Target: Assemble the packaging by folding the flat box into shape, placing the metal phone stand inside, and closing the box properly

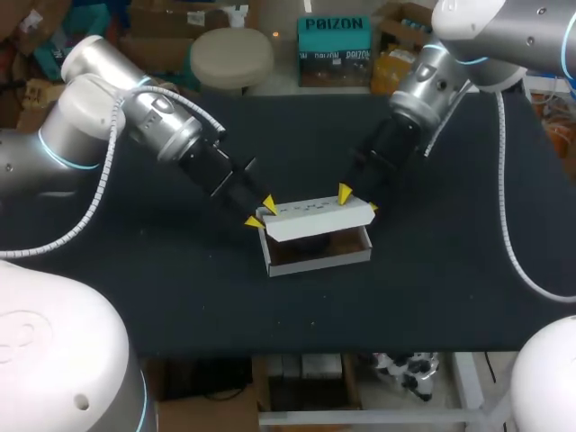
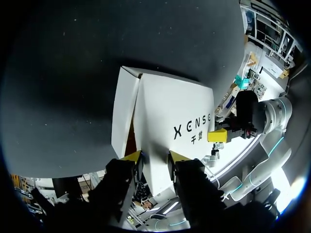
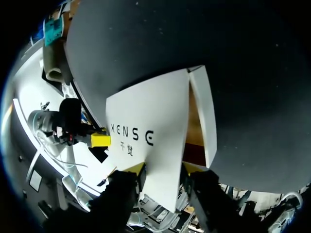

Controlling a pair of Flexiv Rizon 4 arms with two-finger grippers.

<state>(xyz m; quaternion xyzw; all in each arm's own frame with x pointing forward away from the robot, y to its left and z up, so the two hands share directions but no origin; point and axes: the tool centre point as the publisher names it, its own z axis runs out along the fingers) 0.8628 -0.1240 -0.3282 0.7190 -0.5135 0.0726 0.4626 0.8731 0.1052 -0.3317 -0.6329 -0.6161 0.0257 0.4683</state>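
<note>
Tabletop (image 1: 135, 270): a black surface carrying the box at its middle, with one arm coming in from each side.
Box (image 1: 317, 258): white outside and brown inside, folded into an open tray that stands on its base.
Lid (image 1: 315, 216): a white printed panel hinged along the far side and raised at a slant over the tray. A gap shows along the near wall.
Contents: a dark shape (image 1: 310, 240) lies inside under the lid, too shadowed to identify.
Left pincer (image 1: 260, 213): at the left end of the lid, its yellow tips set narrowly apart. In the left wrist view the pincer (image 2: 155, 158) is part open at the lid's left edge, with one tip over the printed panel and the other by the left side.
Right pincer (image 1: 357, 200): at the right far end of the lid. In the right wrist view the pincer (image 3: 164, 168) is part open in the same way, one tip over the panel and the other past its right edge.
End walls: the left one seen in the left wrist view and the right one in the right, each as a white strip (image 2: 124, 111) (image 3: 206, 116) beside the lid, with brown interior showing between strip and lid.
</note>
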